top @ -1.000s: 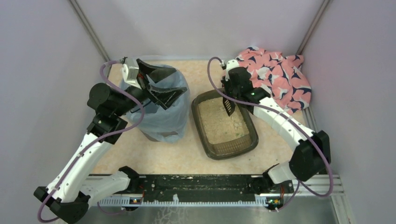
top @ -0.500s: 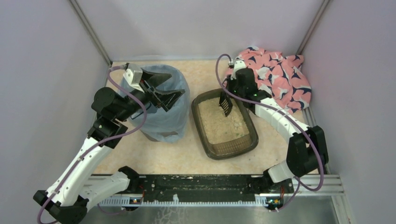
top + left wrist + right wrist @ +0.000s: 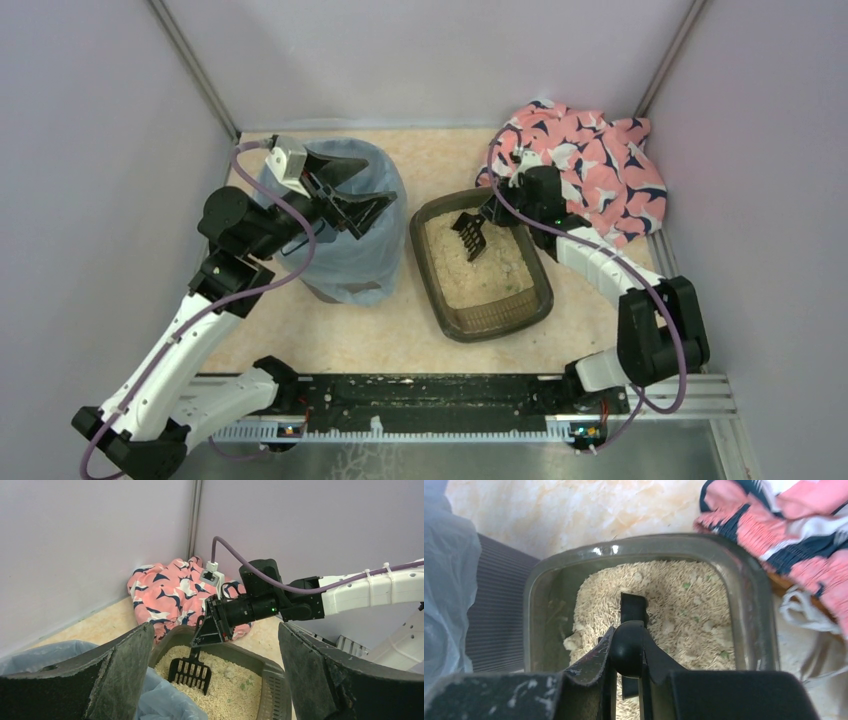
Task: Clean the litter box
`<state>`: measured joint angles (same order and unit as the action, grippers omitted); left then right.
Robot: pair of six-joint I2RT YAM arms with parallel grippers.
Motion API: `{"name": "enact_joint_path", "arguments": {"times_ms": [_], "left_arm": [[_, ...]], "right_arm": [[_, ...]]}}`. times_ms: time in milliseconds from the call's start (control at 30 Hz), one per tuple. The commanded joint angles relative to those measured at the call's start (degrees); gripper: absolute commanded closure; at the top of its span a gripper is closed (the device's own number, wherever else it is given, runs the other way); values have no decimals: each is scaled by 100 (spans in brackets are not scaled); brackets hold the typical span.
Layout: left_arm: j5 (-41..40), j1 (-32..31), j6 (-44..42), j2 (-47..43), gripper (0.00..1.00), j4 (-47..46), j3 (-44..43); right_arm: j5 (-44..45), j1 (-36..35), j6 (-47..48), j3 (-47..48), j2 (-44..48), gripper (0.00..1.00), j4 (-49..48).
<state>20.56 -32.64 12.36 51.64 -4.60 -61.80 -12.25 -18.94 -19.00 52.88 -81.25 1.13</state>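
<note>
Found right of centre on beige table (image 3: pixel 380 335): shallow dark brown rectangular plastic litter box (image 3: pixel 495 322) with beige granules, just beside round bin (image 3: pixel 350 260) lined with translucent blue bag. Clamped on handle of small black slotted scoop (image 3: pixel 470 235), head low over litter: right gripper (image 3: pixel 626 652). Spread wide above bin, holding nothing: left gripper (image 3: pixel 383 180).

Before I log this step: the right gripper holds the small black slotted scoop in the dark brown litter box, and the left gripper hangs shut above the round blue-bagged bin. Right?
Not shut: the left gripper hangs open above the bin, fingers wide apart in the left wrist view. The right gripper holds the scoop in the litter box.
</note>
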Motion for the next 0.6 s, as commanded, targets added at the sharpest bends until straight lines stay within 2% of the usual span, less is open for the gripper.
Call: {"name": "enact_joint_path", "arguments": {"times_ms": [0,300,567], "left_arm": [[-45,4,111,31,1,-80,77],[-154,3,209,113,1,-179,161],[-181,3,319,101,1,-278,281]], "right_arm": [[-888,-87,-616,-521,163,100,15],[-1410,251,-841,-591,683,100,-173],[-2075,942,-1126,-871,1158,100,-306]]}}
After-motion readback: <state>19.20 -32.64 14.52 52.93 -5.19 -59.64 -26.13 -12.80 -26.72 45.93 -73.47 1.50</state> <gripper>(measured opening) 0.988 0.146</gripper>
